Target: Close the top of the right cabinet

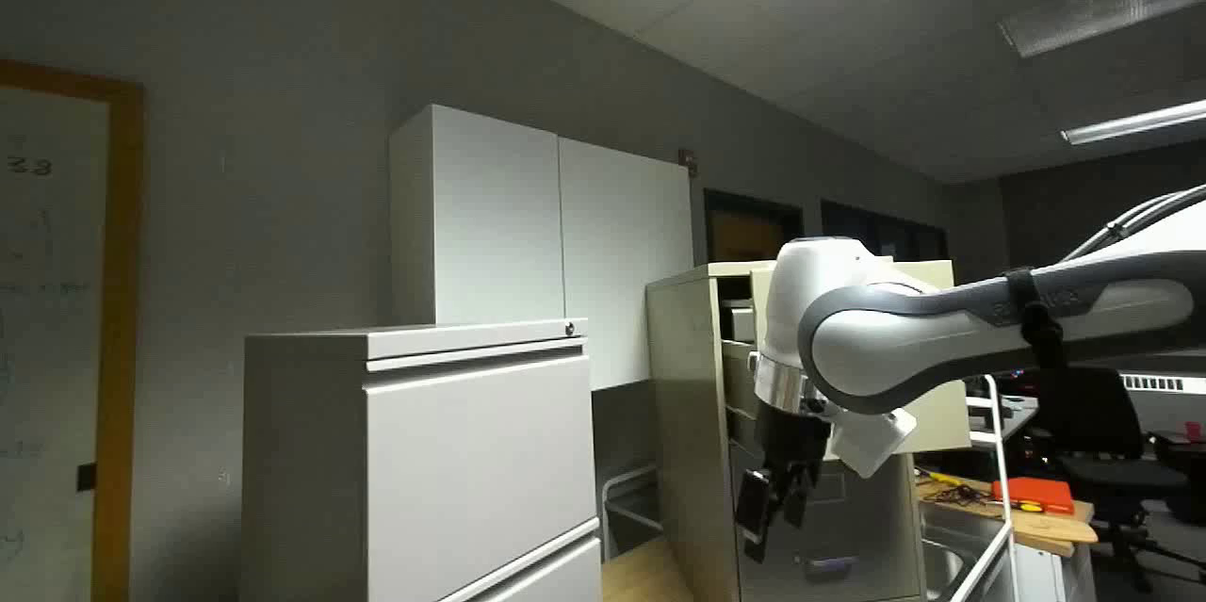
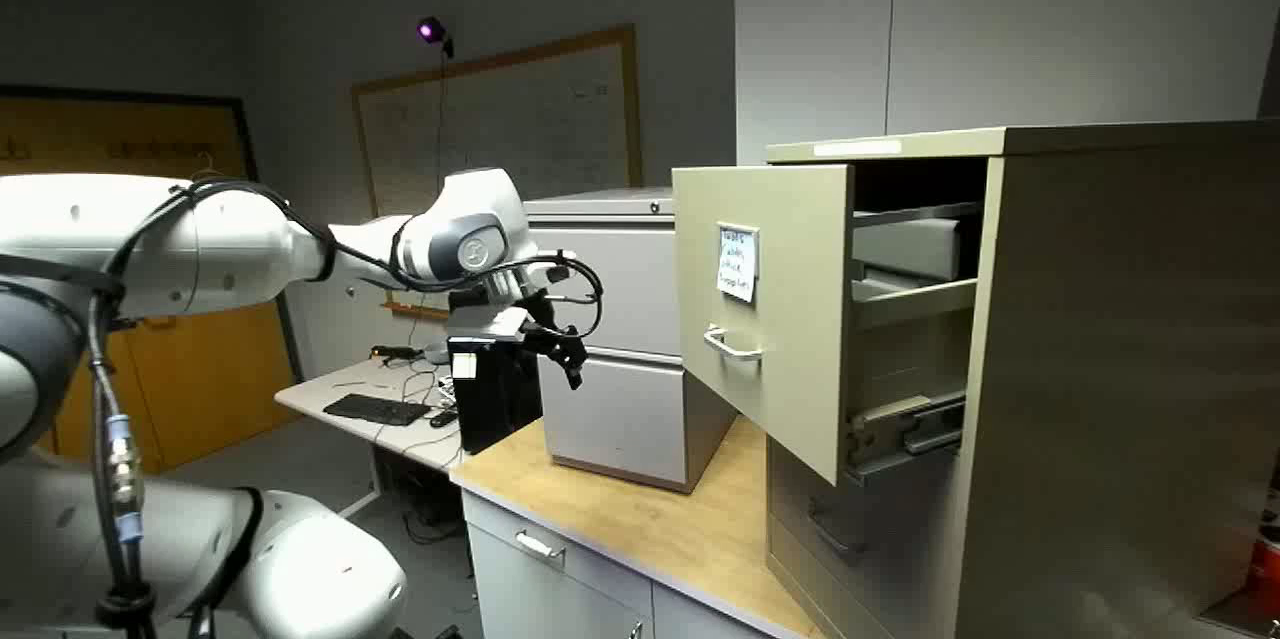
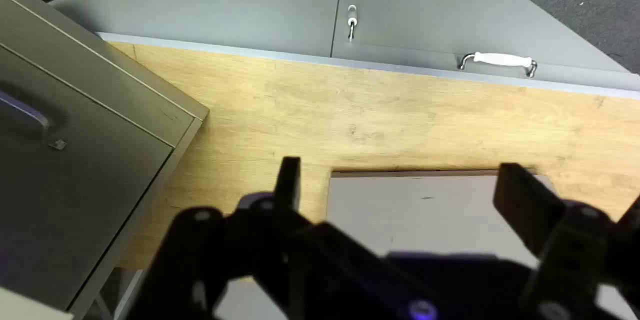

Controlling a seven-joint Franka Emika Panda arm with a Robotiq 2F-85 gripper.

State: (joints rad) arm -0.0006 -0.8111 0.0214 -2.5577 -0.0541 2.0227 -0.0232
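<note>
Closing the drawer (image 2: 775, 314). The claw (image 3: 400, 180), wide and holding nothing, should probably narrow first, then rise, bear on the drawer's middle, clear of the handle (image 2: 736, 353), and push straight and evenly so that nothing binds. The drawer juts from the top of the cabinet (image 2: 1110, 369), obliquely toward the front edge of the counter (image 2: 600, 509). It faces the claw, stands apart from it and, in both exterior views, appears higher.
</note>
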